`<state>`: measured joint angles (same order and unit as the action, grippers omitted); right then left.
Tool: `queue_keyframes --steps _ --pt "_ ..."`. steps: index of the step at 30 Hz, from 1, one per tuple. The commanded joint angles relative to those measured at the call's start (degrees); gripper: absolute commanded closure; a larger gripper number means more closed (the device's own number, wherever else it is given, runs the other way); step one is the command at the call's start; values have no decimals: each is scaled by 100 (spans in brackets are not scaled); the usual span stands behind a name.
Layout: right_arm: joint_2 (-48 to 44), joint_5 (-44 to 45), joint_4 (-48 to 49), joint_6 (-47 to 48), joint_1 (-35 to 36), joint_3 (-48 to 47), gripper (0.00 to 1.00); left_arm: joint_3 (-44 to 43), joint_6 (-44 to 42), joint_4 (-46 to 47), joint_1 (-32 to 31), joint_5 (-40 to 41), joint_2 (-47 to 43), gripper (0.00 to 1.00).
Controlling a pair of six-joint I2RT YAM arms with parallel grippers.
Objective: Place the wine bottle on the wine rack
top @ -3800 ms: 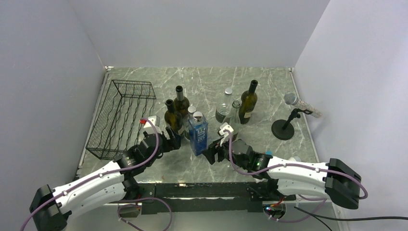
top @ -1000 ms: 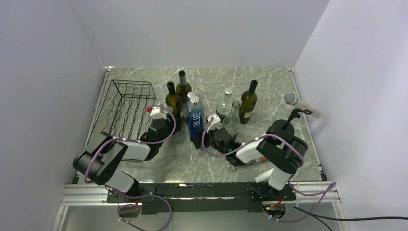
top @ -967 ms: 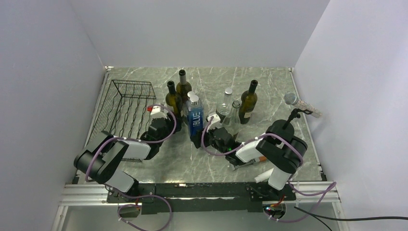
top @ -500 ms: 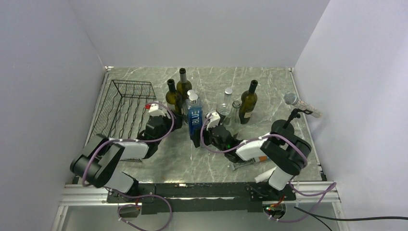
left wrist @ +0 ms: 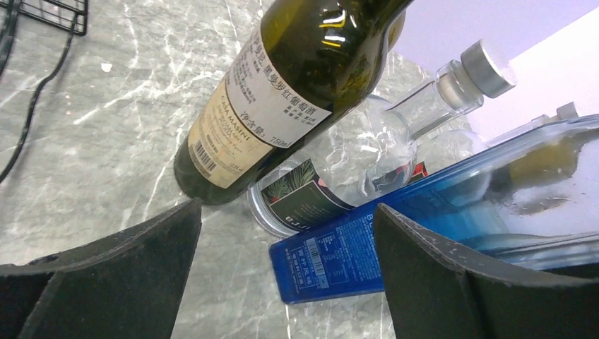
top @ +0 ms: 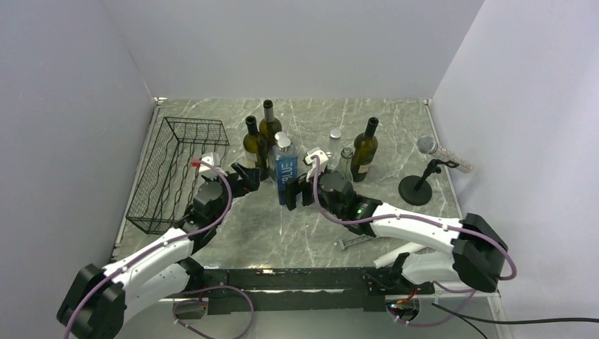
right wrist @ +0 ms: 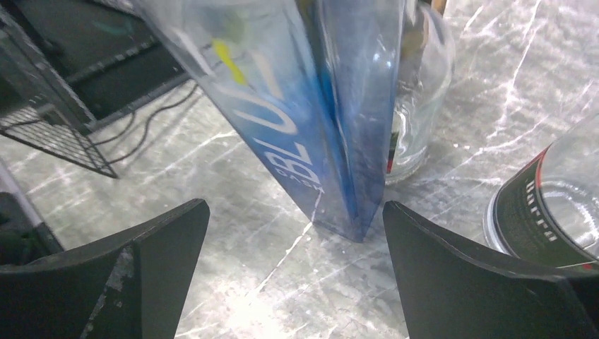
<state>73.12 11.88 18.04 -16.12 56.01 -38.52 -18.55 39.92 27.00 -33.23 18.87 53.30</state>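
The left gripper point(left wrist: 286, 212) point(top: 245, 178) hangs low over the table with its two black fingers spread wide and nothing between them. Straight ahead of that gap stands a dark green glass wine bottle with a cream label point(left wrist: 282, 92) point(top: 252, 146), upright on the grey-green marble table point(top: 395, 120) and clear of both fingers. Just behind it sits a clear glass bottle with a silver cap point(left wrist: 353, 162), and to the right a tall square blue plastic bottle point(left wrist: 395, 247) point(top: 286, 176).

The right gripper point(right wrist: 295, 212) point(top: 300, 192) is spread just as wide, facing the blue bottle's near corner (no finger touches it, from what I can see).

The black wire wine rack point(top: 180, 169) point(right wrist: 42, 113) lies flat at the table's left side, near the wine bottle but apart from it. Farther right stand another dark bottle point(top: 365, 148) and a microphone on a round black stand point(top: 424, 169).
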Motion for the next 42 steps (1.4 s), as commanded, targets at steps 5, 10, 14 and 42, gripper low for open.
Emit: queue_keyframes --steps 5,10,14,42 --pt "-674 2 -2710 -219 -23 -1984 0 -489 217 -1743 -34 434 -1220 1" --pt "-416 -205 -3570 -374 -72 -2979 0 -898 257 -2524 -39 661 -1586 1" --pt "-186 -455 -3828 -379 -68 -3410 0 -1187 249 -3016 -37 773 -1753 1" --pt "1410 2167 -3891 -562 366 -4275 14 -1933 125 -4087 -36 929 -1606 1"
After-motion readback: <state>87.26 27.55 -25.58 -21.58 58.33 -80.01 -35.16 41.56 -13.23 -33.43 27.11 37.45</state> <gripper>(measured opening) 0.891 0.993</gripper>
